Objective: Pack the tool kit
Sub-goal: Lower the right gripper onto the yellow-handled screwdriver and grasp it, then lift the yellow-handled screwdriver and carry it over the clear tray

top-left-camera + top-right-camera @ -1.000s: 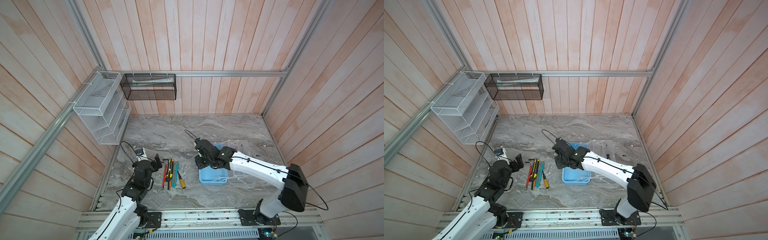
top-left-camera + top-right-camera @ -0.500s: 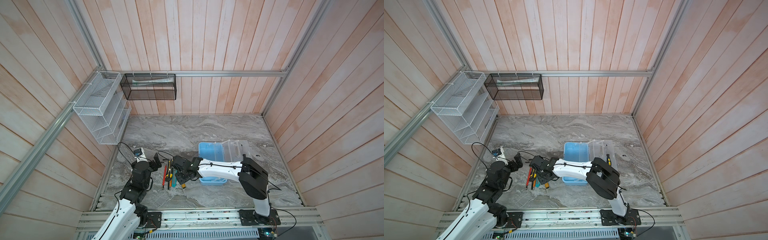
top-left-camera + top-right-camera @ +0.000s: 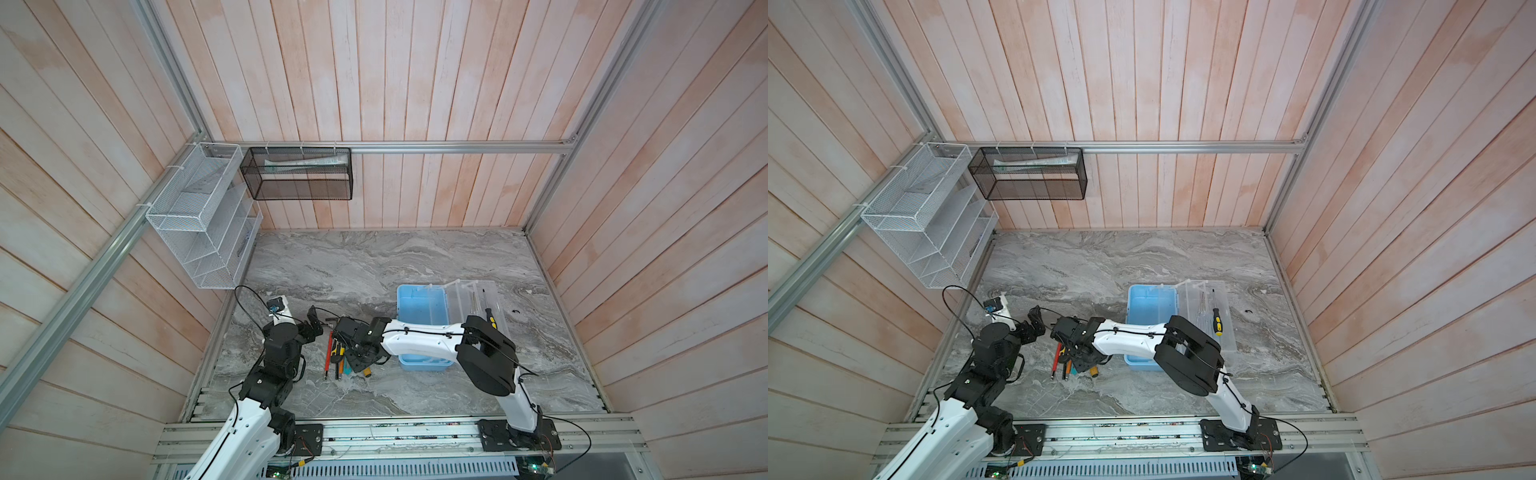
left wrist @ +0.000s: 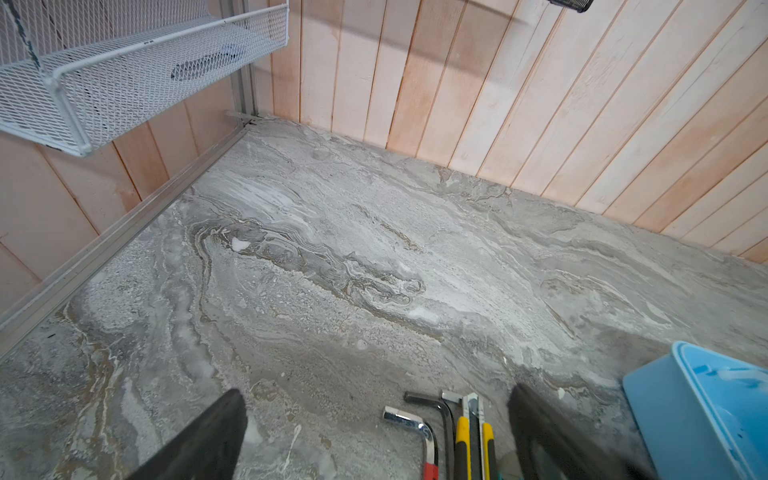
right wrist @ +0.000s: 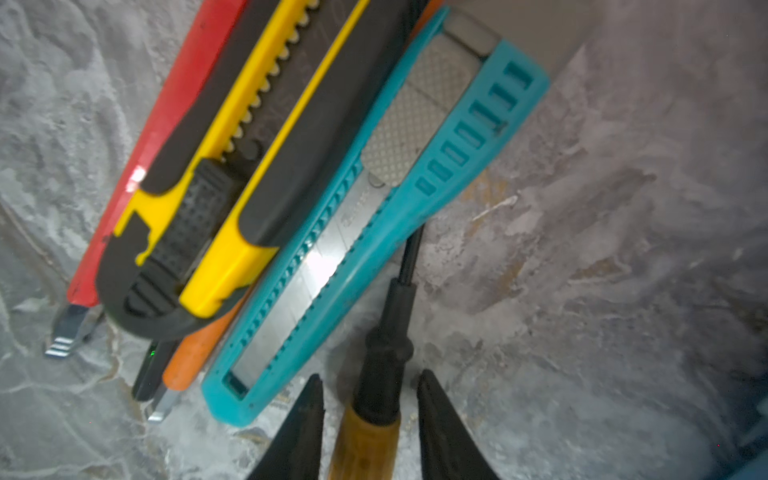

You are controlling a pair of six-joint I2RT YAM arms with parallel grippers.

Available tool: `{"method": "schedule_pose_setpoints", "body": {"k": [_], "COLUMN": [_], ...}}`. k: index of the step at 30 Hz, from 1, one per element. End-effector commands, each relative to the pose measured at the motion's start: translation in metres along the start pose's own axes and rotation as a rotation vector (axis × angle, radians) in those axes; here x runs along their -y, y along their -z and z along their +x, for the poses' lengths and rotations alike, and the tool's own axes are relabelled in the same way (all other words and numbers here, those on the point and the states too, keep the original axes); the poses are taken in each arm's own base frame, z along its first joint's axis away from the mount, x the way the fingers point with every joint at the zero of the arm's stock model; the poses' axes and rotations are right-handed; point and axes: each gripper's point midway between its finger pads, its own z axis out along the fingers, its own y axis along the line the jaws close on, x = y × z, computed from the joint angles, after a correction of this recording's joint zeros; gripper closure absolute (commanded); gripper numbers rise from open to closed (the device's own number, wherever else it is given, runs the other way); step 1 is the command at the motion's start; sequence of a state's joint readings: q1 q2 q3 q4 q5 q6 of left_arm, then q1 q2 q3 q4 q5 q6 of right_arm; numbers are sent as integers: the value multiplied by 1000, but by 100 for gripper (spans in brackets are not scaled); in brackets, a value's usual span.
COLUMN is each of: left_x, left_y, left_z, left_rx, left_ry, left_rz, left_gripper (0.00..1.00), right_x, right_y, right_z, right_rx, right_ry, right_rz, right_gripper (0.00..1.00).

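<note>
Since a second ago the right arm has swung off the light blue rectangular plastic box point(image 3: 419, 299) and across to the tool pile point(image 3: 337, 358); the left arm is unchanged. The right gripper point(image 5: 370, 374) is low over the pile, jaws part-way apart, straddling the amber-handled screwdriver point(image 5: 368, 440). A thin gap shows on each side of the handle, so it is not clamped. That screwdriver lies flat on the grey marble tabletop point(image 3: 374, 266), long axis near-to-far in both top views. Its butt is toward the near edge, and its black shaft points at the far wall and slips under the teal plastic utility knife point(image 5: 332, 249). Parallel alongside are the yellow-and-black utility knife point(image 5: 249, 137) and the red flat-tipped tool point(image 5: 158, 133), with an orange handle point(image 5: 191, 361) underneath. The pile sits just left of the box. The box is open, long axis also near-to-far, with its clear lid point(image 3: 473, 295) folded flat to the right. A black-and-yellow screwdriver point(image 3: 1217, 322) rests on the lid, tip toward the far wall. The left gripper point(image 4: 377, 388) is spread wide and holds nothing, at the pile's far-left end. Two bent hex keys point(image 4: 419, 428) show on the table between its fingers point(image 4: 208, 436).
</note>
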State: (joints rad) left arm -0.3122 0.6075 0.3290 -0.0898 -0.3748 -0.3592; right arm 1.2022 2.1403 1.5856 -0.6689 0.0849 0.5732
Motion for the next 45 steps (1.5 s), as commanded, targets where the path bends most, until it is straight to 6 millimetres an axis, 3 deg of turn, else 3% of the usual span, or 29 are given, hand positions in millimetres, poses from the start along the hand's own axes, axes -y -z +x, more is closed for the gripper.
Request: {"method": "schedule_pose_setpoints", "body": {"k": [1, 9, 15, 18, 25, 32, 38, 45], "left_x": [-5, -5, -5, -5, -5, -3, -2, -4], "left_y": [0, 0, 0, -1, -1, -6, -7, -4], "left_z": [4, 5, 5, 5, 4, 7, 7, 6], "left_rx": [-2, -3, -2, -3, -3, -29, -30, -18], "left_ry": [-1, -1, -2, -2, -2, -14, -16, -7], "left_rz": [-15, -16, -14, -15, -18, -23, -20, -24], "left_gripper": [0, 0, 0, 0, 0, 0, 0, 0], "right_x": [8, 24, 28, 29, 47, 74, 115, 198], "right_y": [-5, -8, 7, 20, 54, 111, 146, 188], "right_z": [9, 23, 14, 6, -6, -25, -27, 2], "right_rx": [-49, -82, -49, -16, 63, 187, 265, 319], "right_ry": [-12, -57, -83, -99, -131, -207, -268, -417], "right_rz": [63, 128, 146, 141, 142, 126, 139, 246], "right_gripper": [63, 76, 94, 100, 100, 100, 100, 100]}}
